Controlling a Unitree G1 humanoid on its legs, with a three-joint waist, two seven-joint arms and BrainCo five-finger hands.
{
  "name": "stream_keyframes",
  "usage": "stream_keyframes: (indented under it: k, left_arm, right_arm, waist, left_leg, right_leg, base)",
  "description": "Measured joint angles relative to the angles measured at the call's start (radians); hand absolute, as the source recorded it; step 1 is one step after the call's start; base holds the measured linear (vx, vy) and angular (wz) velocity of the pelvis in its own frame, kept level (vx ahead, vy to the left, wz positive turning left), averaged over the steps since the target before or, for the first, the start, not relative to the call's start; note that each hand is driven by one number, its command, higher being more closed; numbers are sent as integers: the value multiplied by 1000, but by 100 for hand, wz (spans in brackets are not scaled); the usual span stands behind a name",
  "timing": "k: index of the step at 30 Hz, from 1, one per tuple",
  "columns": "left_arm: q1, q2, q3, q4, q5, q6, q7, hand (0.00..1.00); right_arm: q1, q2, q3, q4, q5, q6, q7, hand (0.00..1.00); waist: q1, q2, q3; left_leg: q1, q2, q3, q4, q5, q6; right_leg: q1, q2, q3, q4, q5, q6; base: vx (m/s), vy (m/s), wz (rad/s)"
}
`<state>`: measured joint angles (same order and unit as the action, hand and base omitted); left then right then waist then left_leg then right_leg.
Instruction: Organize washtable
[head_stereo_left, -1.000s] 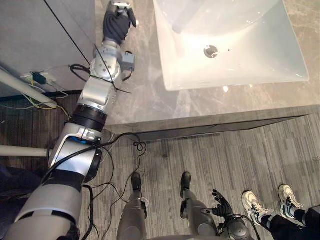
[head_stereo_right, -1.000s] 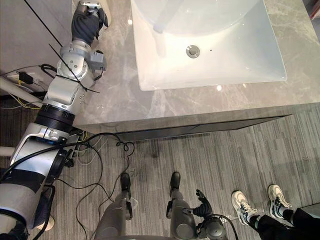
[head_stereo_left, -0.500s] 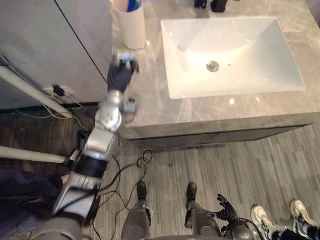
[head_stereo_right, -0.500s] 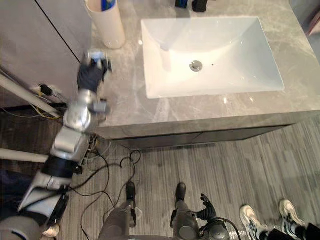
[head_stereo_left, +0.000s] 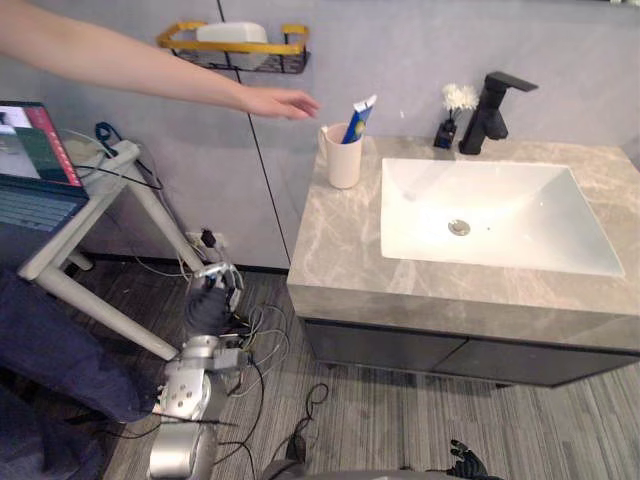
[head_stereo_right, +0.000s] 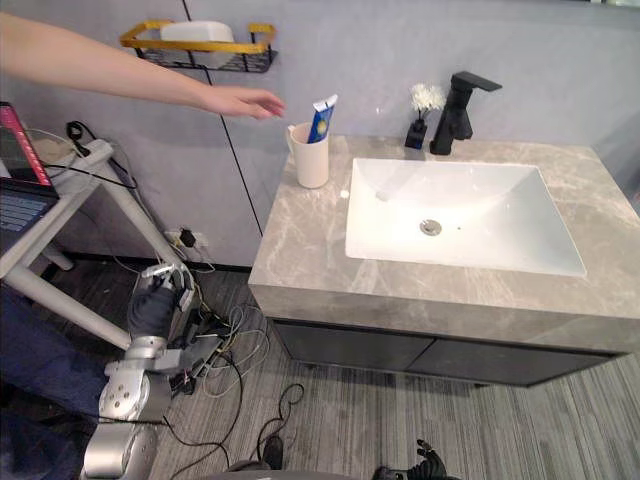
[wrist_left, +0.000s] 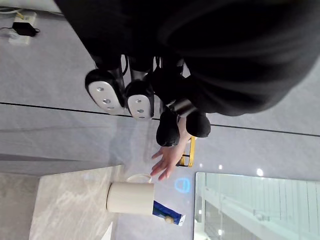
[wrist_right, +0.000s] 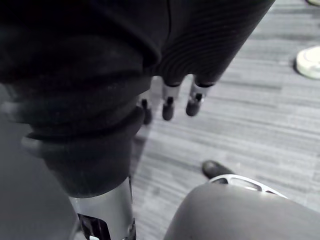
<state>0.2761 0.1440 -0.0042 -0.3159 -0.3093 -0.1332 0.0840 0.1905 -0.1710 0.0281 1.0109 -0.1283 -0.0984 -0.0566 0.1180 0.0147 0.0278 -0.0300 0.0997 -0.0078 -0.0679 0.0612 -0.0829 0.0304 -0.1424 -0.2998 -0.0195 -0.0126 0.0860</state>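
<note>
Left hand (head_stereo_left: 208, 308) at same height; cup (head_stereo_left: 343, 158) well beyond fingers (wrist_left: 105, 92).

- A wide strip of the surface (head_stereo_left: 335, 250), left of the basin (head_stereo_left: 490, 215), is left open from the front.
- Its back-left corner is taken by a cup (head_stereo_left: 343, 158).
- A person's hand (head_stereo_left: 280, 101) is held above and beside that cup.
- The back edge is blocked by a faucet (head_stereo_left: 488, 110) and a vase (head_stereo_left: 447, 128).
</note>
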Motion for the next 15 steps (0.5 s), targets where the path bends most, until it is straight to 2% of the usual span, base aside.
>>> stream_keyframes:
  k: [2,9,15]
  left_arm:
    - [30,-24,-5,0,-13,0,-18,100]
    - [36,-26,-67,0,-26,18,-40,100]
    - [36,-87,-93,0,-26,21,-41,100]
  right_arm:
    - [-4,0,1,19,0,5,5,0]
    - [-4,17,21,27,1,21,7,0]
    - [-2,22,19,27,1,21,1,0]
  waist:
    - [5,-3,-14]
    - [5,-29,-35]
    - [5,-35,-39]
  left_leg:
    - [1,0,-21,-3,3,-3]
    - [1,-5,-110,-23,26,-10]
    - [0,-11,-122,-13,28,-10]
  right_leg:
    - [3,-1,-18,14,-13,3]
    - [43,-2,-110,36,-42,11]
    - [51,-14,-127,71,-63,17]
  base:
    - [-16,-21,22]
    - [-4,-33,38]
    - [8,-12,13]
